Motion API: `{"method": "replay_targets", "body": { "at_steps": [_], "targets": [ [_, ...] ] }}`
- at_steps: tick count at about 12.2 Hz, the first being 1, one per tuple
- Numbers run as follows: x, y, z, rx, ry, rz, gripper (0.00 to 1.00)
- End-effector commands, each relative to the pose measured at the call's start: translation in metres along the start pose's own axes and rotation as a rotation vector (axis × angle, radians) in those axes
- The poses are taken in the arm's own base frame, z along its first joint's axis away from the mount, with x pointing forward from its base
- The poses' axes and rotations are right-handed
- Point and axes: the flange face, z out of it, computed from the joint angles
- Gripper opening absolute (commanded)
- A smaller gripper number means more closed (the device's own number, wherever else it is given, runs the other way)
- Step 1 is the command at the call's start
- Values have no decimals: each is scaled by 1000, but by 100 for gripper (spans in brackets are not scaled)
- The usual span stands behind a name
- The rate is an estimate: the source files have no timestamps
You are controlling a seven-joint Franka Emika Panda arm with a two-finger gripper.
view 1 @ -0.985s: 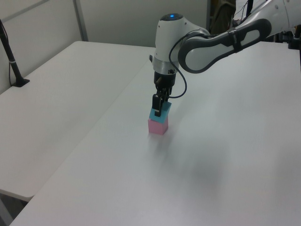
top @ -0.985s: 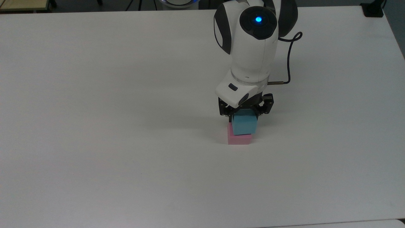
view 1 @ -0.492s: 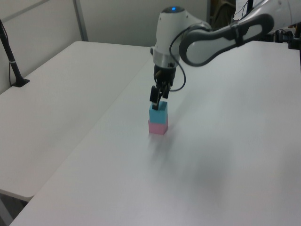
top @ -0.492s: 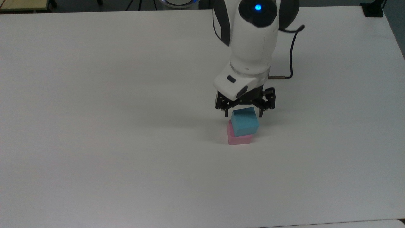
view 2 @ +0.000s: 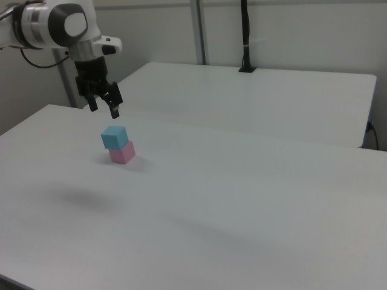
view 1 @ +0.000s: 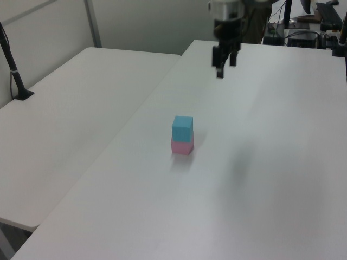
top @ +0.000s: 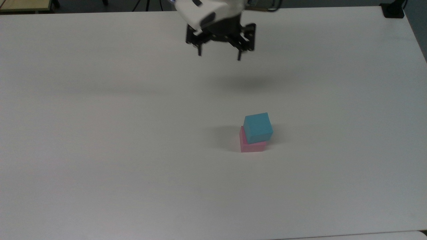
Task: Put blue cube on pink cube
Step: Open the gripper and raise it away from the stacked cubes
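The blue cube (top: 258, 127) rests on top of the pink cube (top: 252, 146), turned a little askew, on the white table. The same stack appears in the left view, blue cube (view 1: 182, 128) over pink cube (view 1: 182, 147), and in the right view, blue cube (view 2: 114, 137) over pink cube (view 2: 123, 153). My gripper (top: 219, 57) hangs open and empty high above the table, well away from the stack toward the top view's upper left. It is also seen raised in the left view (view 1: 224, 67) and the right view (view 2: 104, 111).
A second white table (view 1: 70, 103) adjoins on the left view's left, with a black post (view 1: 12, 65) clamped at its far edge. A black post (view 2: 245, 36) stands at the back in the right view.
The gripper let go of the blue cube, rose, and pulled far back from the stack. The blue cube stays on the pink cube.
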Motion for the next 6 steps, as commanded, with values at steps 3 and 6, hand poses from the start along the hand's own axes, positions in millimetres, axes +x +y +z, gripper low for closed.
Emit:
{"method": "replay_targets", "body": {
  "at_steps": [3, 6],
  "targets": [
    [-39, 69, -17, -18, -17, -30, 100],
    [-36, 75, -17, -20, -17, -26, 100]
  ]
}}
